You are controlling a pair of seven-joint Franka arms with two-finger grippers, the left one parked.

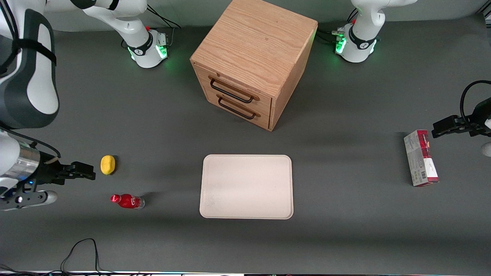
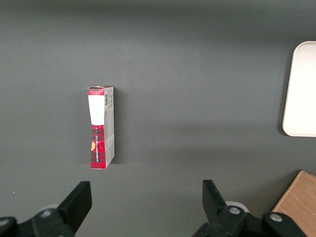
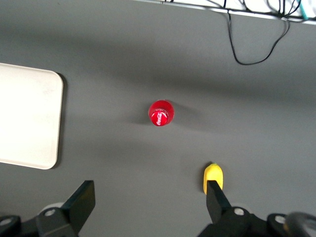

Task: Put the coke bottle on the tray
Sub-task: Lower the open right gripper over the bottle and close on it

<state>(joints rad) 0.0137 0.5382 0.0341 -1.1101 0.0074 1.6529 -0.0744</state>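
Observation:
The coke bottle [image 1: 127,201] is a tiny red bottle with a red cap, standing on the dark table between the tray and the working arm's end. From the right wrist view I look down on its cap [image 3: 161,113]. The cream-white tray [image 1: 246,186] lies flat and bare mid-table, in front of the cabinet; its rounded corner shows in the right wrist view [image 3: 27,118]. My right gripper [image 1: 89,171] hovers high above the yellow lump, farther from the front camera than the bottle. It is open and empty [image 3: 150,197], its fingers wide apart and well clear of the bottle.
A yellow lump [image 1: 107,165] lies far below one fingertip [image 3: 213,177]. A wooden two-drawer cabinet [image 1: 253,57] stands farther back than the tray. A red-and-grey carton [image 1: 420,158] lies toward the parked arm's end. A black cable [image 1: 80,253] loops at the table's near edge.

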